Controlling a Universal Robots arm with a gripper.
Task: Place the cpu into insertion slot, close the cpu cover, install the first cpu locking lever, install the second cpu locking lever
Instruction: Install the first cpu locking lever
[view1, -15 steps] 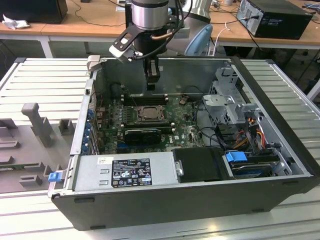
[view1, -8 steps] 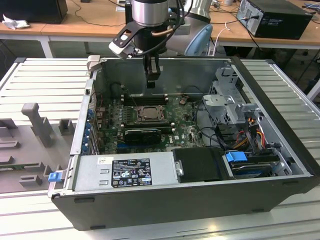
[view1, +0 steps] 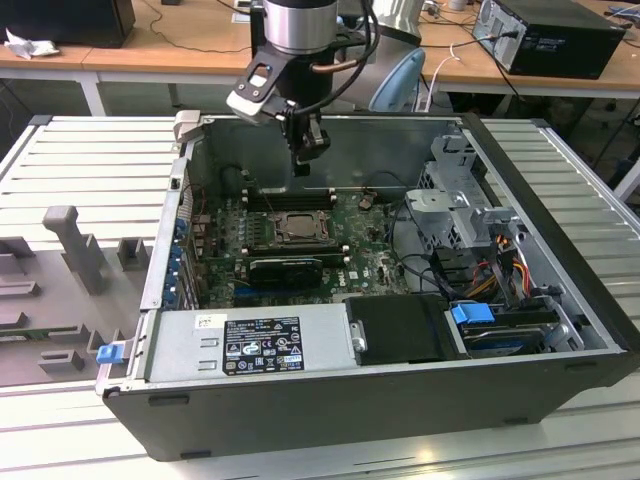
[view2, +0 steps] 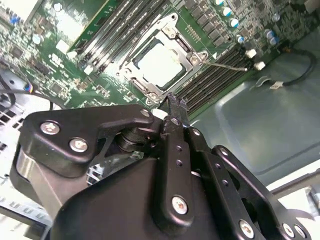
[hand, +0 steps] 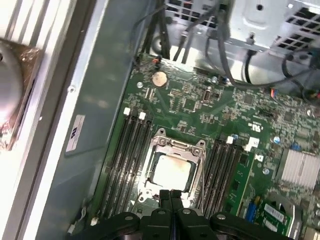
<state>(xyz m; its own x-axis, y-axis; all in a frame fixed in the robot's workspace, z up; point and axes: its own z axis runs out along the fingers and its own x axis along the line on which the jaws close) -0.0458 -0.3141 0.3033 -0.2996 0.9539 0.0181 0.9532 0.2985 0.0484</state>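
I see the ribbed metal table (view1: 80, 160) carrying an open computer case (view1: 330, 405), lid off. Inside, a grey power supply (view1: 250, 345) lies along the near wall and a drive cage (view1: 470, 215) sits at the exterior view's right. The green motherboard (view1: 370, 265) covers the floor of the case toward the exterior view's left. The arm (view1: 295, 25) comes down from the far side. Its claw (view1: 305, 155) hangs over the board, above the far edge of the socket (view1: 272, 232) and clear of it. A row of black memory slots (view1: 285, 268) lies just near of the socket. In both wrist views the claw (hand: 170, 196) (view2: 173, 101) is clenched, the fingertips pressed together with nothing between them. Black memory slots (hand: 127, 155) flank the socket on both sides. The cover (hand: 176, 147) (view2: 182, 45) lies flat over the socket. The chip (hand: 172, 172) (view2: 160, 62) is seated inside, its pale top showing through the cover's window. In the second wrist view a thin wire lever (view2: 227, 65) runs out from one socket corner across the memory slots. I cannot tell whether it is latched.
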